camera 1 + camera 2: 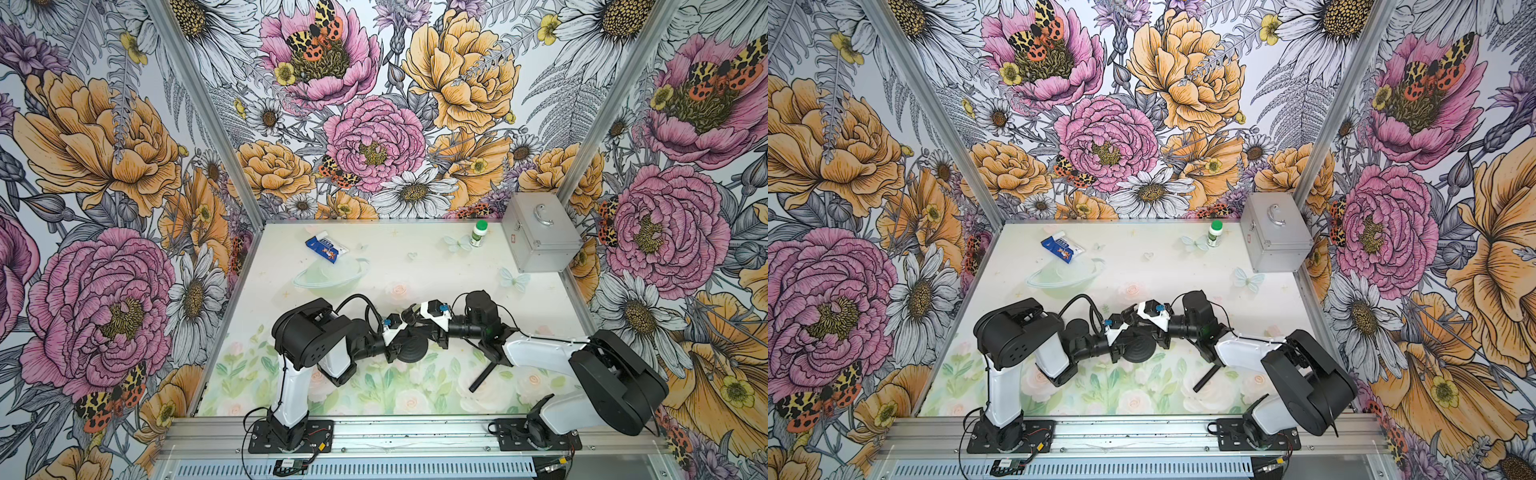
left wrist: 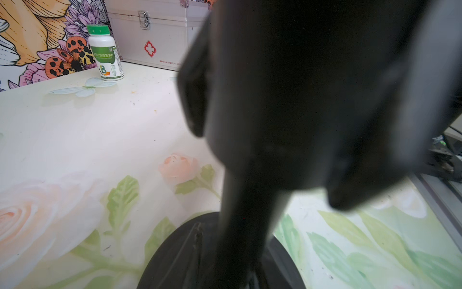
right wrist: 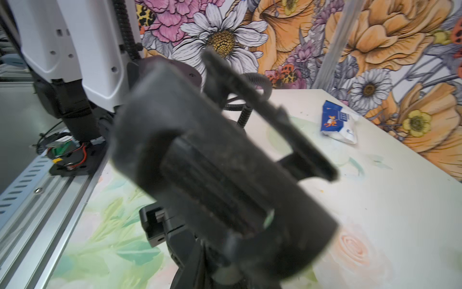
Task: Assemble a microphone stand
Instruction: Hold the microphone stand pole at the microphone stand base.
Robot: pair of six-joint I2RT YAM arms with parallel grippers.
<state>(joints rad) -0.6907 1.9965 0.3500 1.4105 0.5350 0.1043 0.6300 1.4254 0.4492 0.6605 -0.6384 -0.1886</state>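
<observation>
A black round base (image 1: 412,351) rests on the table's middle, also seen in the left wrist view as a base (image 2: 175,260). A black pole (image 2: 245,225) rises from it to a blurred black microphone clip (image 2: 300,100). The clip (image 3: 212,175) fills the right wrist view, its lower end running down between my right jaws. My left gripper (image 1: 405,337) sits at the pole just above the base; its jaws are hidden. My right gripper (image 1: 411,319) reaches in from the right, over the base. A loose black rod (image 1: 482,376) lies on the table under my right forearm.
A silver first-aid case (image 1: 540,232) stands at the back right, with a green-capped white bottle (image 1: 478,233) beside it. A blue and white packet (image 1: 326,248) lies at the back left. The aluminium rail (image 1: 415,436) runs along the front edge.
</observation>
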